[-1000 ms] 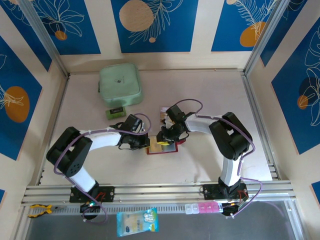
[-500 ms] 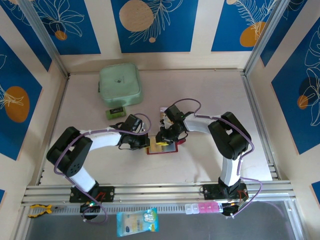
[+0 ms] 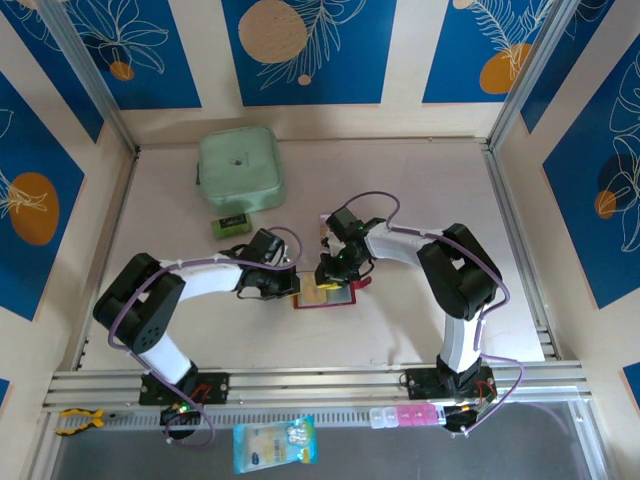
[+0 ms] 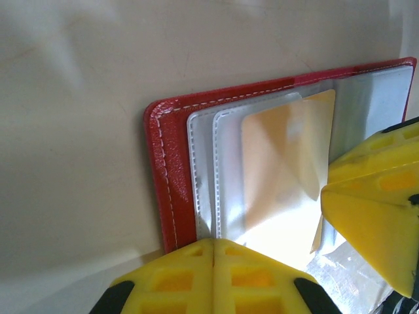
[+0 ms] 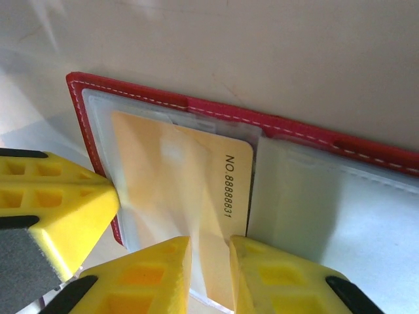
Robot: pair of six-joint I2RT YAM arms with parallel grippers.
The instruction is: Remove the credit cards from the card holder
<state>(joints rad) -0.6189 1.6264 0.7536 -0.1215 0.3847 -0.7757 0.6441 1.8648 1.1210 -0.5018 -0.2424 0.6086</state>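
Right wrist view: reaching for the tan-gold credit card (image 5: 177, 170) with the right gripper (image 5: 209, 258) over the open card holder (image 5: 294, 127), left gripper (image 4: 213, 252) closed empty at its edge.

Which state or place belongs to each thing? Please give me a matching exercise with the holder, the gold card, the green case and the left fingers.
Things:
1 holder
2 gold card
3 green case
4 left fingers

States or places:
A shut, at the holder's edge
B back left, away from the rest
C lying open, red border
D between the open right fingers

Pairs: 1-C; 2-D; 3-B; 4-A
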